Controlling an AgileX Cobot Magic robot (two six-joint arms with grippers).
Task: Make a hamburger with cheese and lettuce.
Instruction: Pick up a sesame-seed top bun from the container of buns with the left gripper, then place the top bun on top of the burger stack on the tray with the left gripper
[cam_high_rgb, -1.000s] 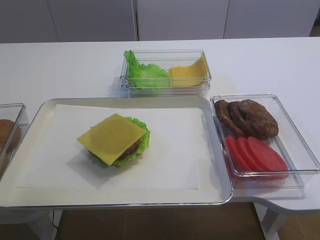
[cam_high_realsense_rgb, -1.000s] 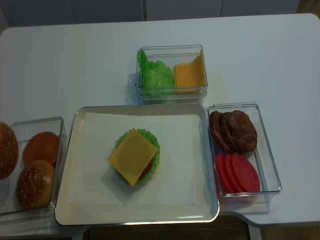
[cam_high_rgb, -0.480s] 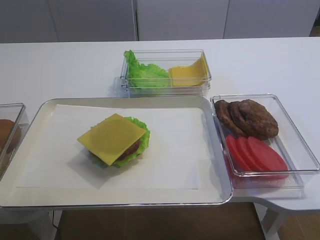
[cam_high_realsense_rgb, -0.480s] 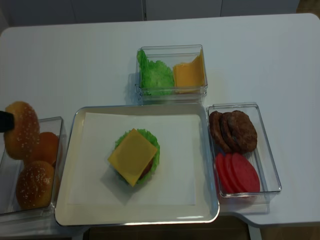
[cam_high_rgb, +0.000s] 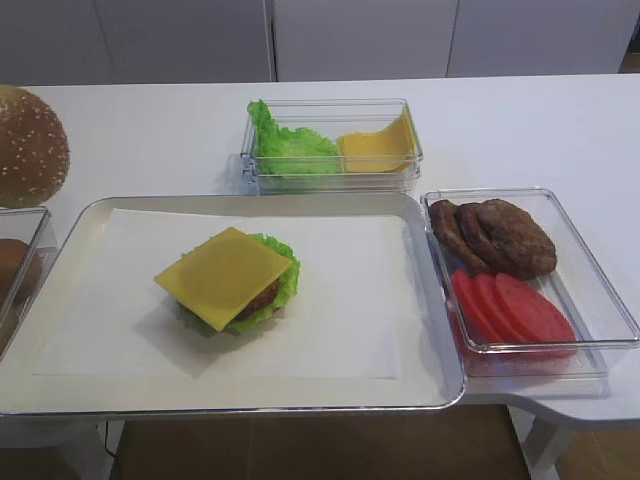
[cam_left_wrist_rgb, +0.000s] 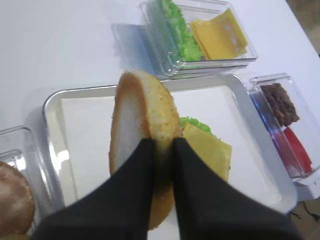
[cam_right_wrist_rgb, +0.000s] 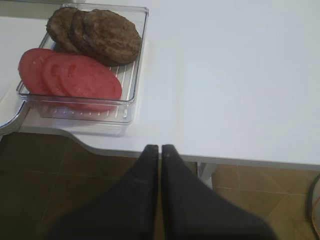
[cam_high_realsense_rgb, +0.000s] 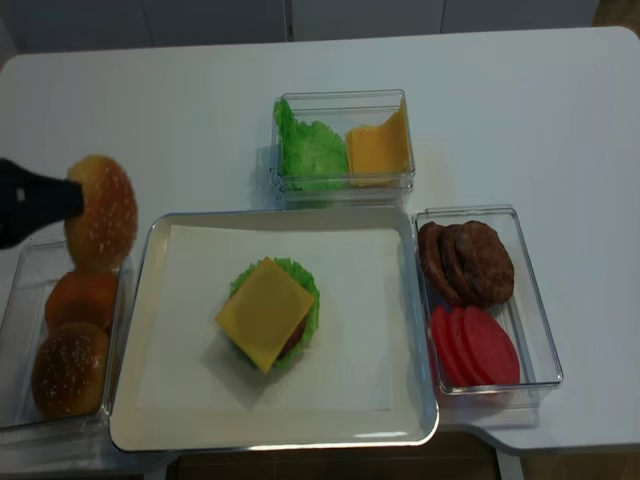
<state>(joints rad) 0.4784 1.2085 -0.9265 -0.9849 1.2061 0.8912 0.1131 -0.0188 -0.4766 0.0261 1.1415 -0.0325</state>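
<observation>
Left end effector (cam_left_wrist_rgb: 159, 150) clamped on bun top (cam_high_realsense_rgb: 101, 212), right end effector (cam_right_wrist_rgb: 160, 150) together — patties (cam_high_rgb: 495, 236), tomato slices (cam_high_rgb: 512, 308) beside tray (cam_high_rgb: 440, 395).

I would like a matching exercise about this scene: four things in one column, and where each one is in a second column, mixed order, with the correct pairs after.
Things:
1. bun top
2. cheese
3. tomato slices
4. loose lettuce leaves

Places:
A. in the back container, beside yellow slices
B. held in the left gripper, above the table
C. on the patty, on the tray
D. in the right container, in front of the brown patties

Pairs: 1-B, 2-C, 3-D, 4-A
</observation>
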